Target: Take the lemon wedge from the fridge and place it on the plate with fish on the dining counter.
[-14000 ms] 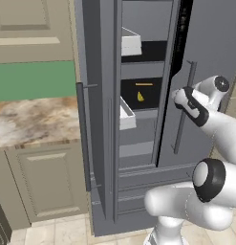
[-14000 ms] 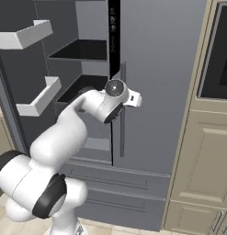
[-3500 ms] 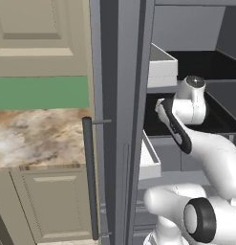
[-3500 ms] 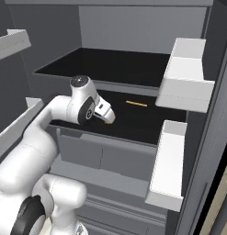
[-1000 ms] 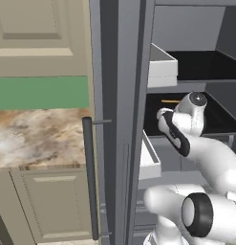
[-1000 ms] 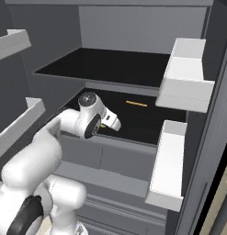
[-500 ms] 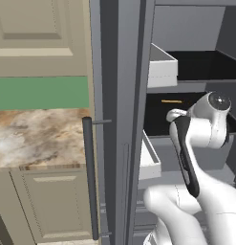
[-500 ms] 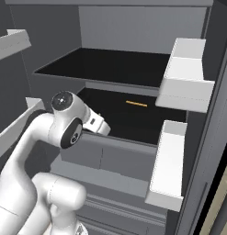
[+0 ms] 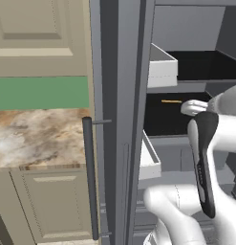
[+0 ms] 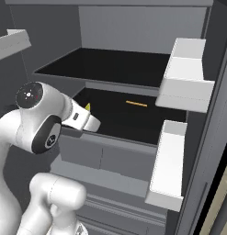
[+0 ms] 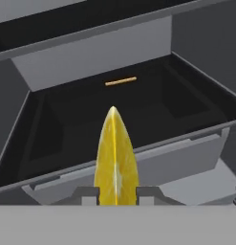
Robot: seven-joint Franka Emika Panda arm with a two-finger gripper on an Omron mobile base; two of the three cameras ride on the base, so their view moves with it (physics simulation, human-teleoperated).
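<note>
Now my gripper (image 11: 117, 191) is clamped on the lemon wedge (image 11: 115, 158); I'd back straight out of the fridge (image 10: 133, 32), clearing the door bins (image 10: 186, 75).

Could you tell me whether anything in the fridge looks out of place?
Nothing stands out. The lemon wedge sits upright between the gripper fingers, clear of the fridge shelf. A thin orange stick lies flat at the shelf's back.
</note>
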